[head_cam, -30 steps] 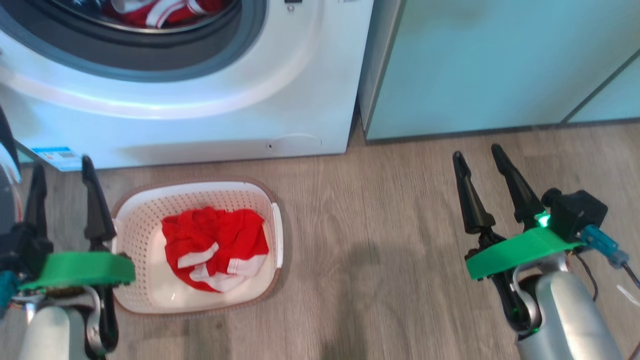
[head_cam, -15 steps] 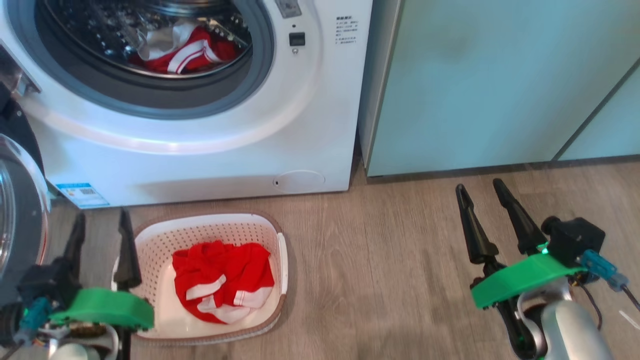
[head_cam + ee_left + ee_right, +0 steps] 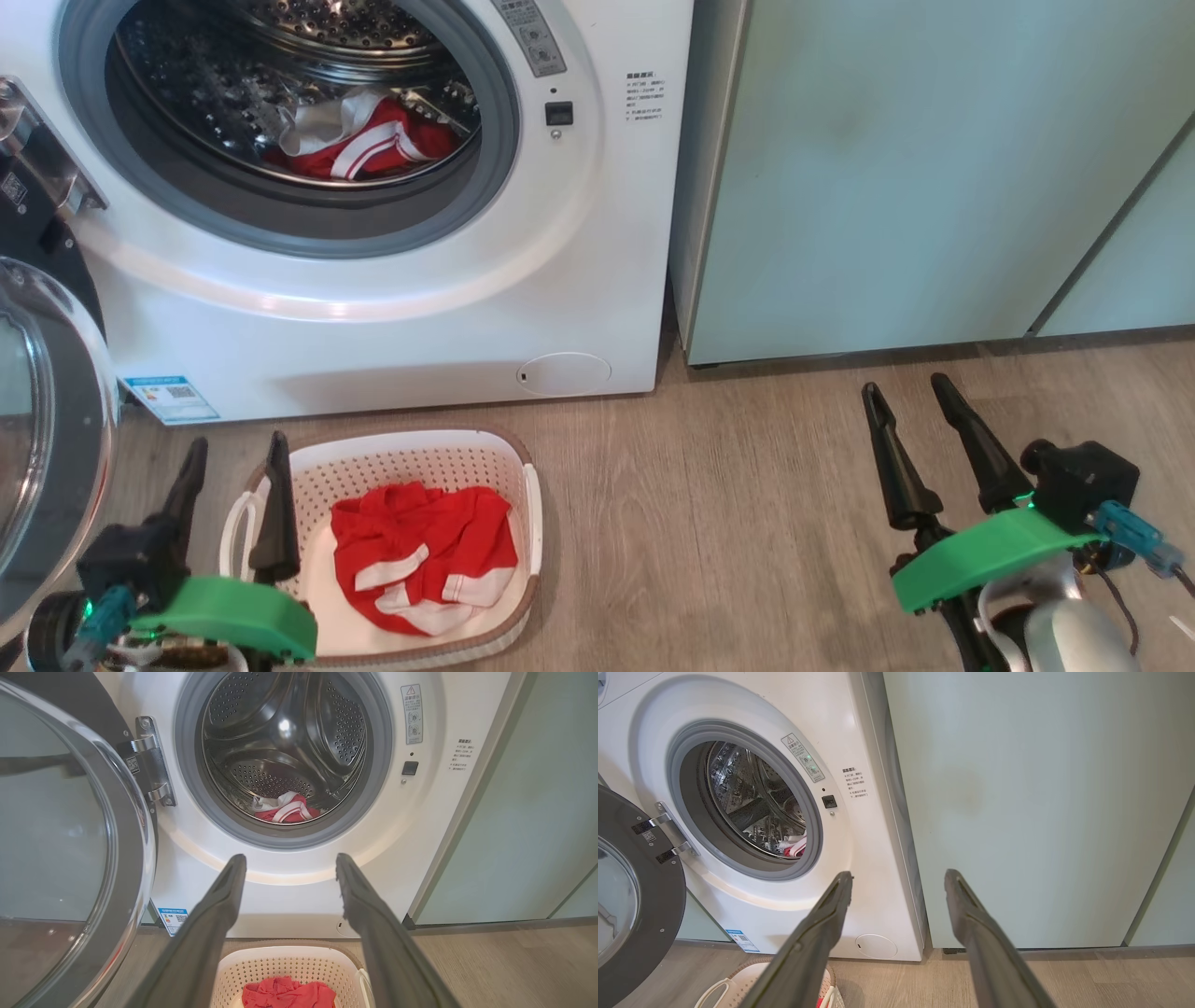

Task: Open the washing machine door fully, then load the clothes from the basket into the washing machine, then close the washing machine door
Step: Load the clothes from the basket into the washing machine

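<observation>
- The washing machine (image 3: 373,308) stood against the wall with its mouth wide open, a pale teal cabinet (image 3: 887,187) hard up beside it on the right.
- The washing machine door (image 3: 84,467) was swung right out on its steel hinge (image 3: 152,760) to the left of the opening, its glass bowl facing into the room.
- Inside the steel drum (image 3: 285,732) one red garment with white stripes (image 3: 364,145) lay low near the front lip.
- The basket (image 3: 401,448) sat on the wooden floor (image 3: 709,523) just in front of the machine, below the opening and between the blue sticker (image 3: 168,399) and the round flap (image 3: 563,373).
- The rest of the clothes (image 3: 420,560) lay in a crumpled red and white heap on the bottom of the basket.
- The left gripper (image 3: 236,441) hung by the basket's left end, fingers spread wide with nothing between them. One finger crossed the white handle in the head view, though I could not tell whether it touched.
- From the left wrist, those fingers pointed at the machine's front below the opening, with the basket under them.
- The right gripper (image 3: 904,383) was well off to the right over bare floor, in front of the cabinet, fingers likewise wide apart and empty.
</observation>
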